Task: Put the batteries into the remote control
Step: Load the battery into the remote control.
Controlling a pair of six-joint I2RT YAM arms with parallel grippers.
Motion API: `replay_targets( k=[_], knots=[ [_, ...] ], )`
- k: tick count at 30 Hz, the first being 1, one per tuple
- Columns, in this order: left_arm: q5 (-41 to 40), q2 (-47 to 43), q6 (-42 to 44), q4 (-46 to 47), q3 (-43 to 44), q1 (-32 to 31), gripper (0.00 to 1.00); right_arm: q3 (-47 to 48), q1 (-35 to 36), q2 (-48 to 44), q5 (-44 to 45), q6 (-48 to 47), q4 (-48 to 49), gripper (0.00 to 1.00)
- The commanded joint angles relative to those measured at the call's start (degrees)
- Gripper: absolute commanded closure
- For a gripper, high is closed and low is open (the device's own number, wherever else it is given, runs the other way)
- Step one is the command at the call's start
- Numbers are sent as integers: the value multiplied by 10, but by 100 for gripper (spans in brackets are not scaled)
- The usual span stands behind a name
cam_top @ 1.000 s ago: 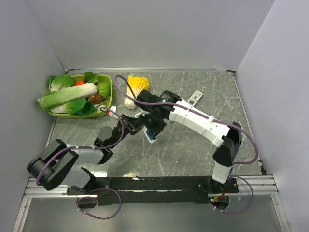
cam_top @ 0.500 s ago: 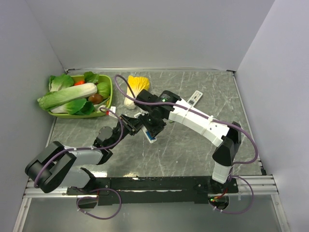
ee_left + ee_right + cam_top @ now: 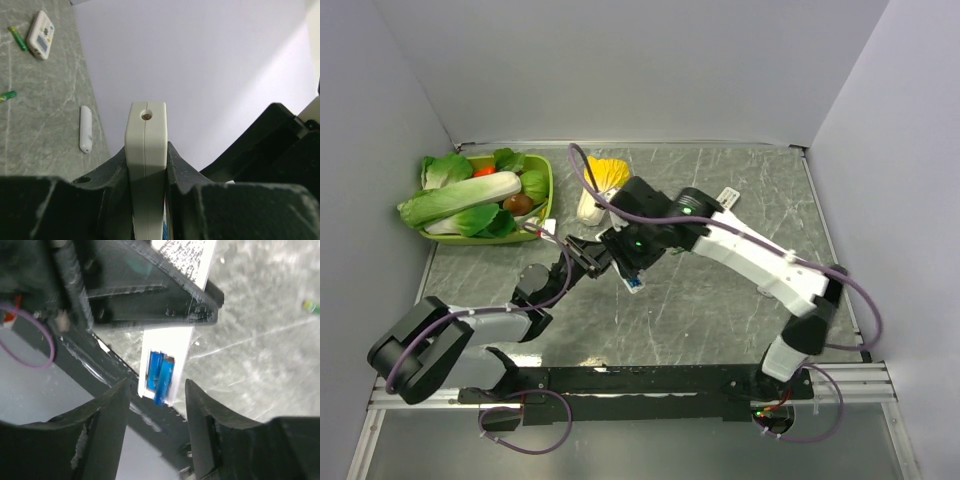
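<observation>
Left jaws are clamped tight on the remote control [image 3: 145, 125] by its broad faces, holding it up off the tabletop [image 3: 45, 130]. The open battery bay [image 3: 169, 360] faces my right arm. My read: this fixes the body so the right side can work the bay without it sliding.

Right jaws stand parted, gripping nothing, and hover right over the bay. Two blue batteries [image 3: 160, 374] sit in the bay and show in the gap between my right fingers [image 3: 100, 430], touching neither. One cell looks cocked, its end riding past the bay's rim, so it probably needs a push to seat.

The rest lies on the tabletop, well apart from the jaws:
- a green battery [image 3: 17, 38] beside a second remote [image 3: 40, 28]
- another green cell [image 3: 7, 95]
- a white strip [image 3: 85, 128], likely the bay cover
</observation>
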Motion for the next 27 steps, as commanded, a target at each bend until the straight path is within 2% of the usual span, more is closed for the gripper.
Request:
replay_targets(
  k=[1,3,6,9,14,16,20,27],
  knots=[
    [17,-43,-3,13,10,-3,99,-79,1,-182,-57,-127,114,43],
    [25,-61,1,-8,15,-2,99,-140,-10,-223,-104,-185,171,40],
    [29,-77,0,-35,17,-2,99,-216,-17,-297,-164,-242,236,47],
    [32,-84,-13,-36,10,-2,99,-266,-29,-336,-234,-288,282,49],
    [48,-90,-30,-49,11,-2,99,-376,-32,-388,-327,-421,361,43],
    [59,-99,-28,-73,19,-2,99,-413,-37,-403,-345,-448,403,42],
    [70,-117,-20,-109,31,-2,99,-415,-51,-384,-368,-523,394,41],
    [86,-132,-16,-133,34,-2,99,-408,-59,-340,-396,-584,387,41]
  ],
)
